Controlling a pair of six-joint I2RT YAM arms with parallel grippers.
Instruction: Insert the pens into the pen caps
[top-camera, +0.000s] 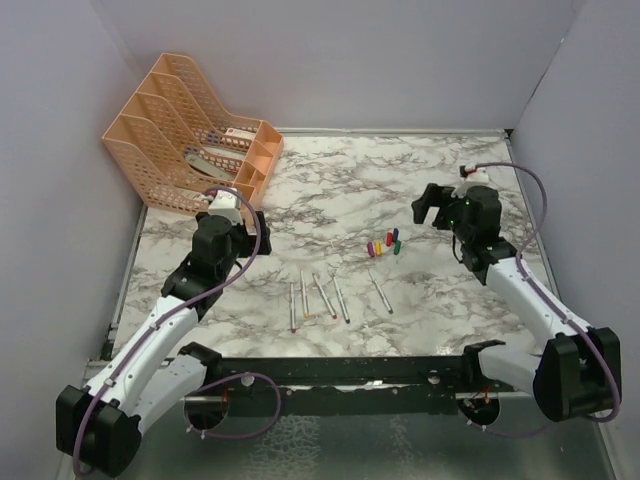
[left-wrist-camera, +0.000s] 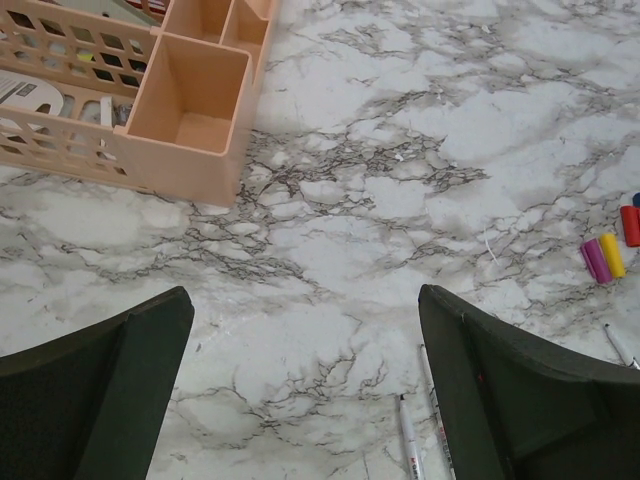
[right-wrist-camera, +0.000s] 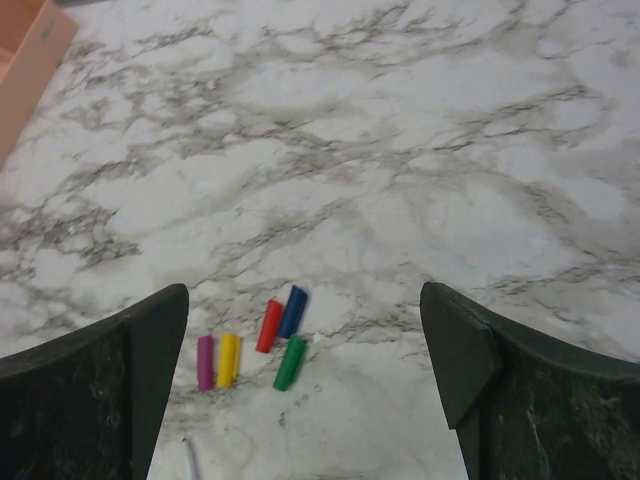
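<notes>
Left end effector (left-wrist-camera: 305, 300): fingers apart, empty
Right end effector (top-camera: 430, 207): fingers apart, empty
Caps (top-camera: 383, 243): bunched mid-table (top-camera: 330, 190)
Pens (top-camera: 320, 296): lay at caps' 7 o'clock

Bolted at the near edge, elbows bent low, forearms angled away and inward. On the left arm (top-camera: 170, 320), left gripper (top-camera: 240, 215) held above the bench, jaws spread wide, gripping nothing. On the right arm (top-camera: 520, 285), right gripper (top-camera: 432, 205) likewise wide apart and bare, seemingly tipped downward, though hard to judge from overhead. Dark fingers (left-wrist-camera: 100, 390) framing each wrist view.
</notes>
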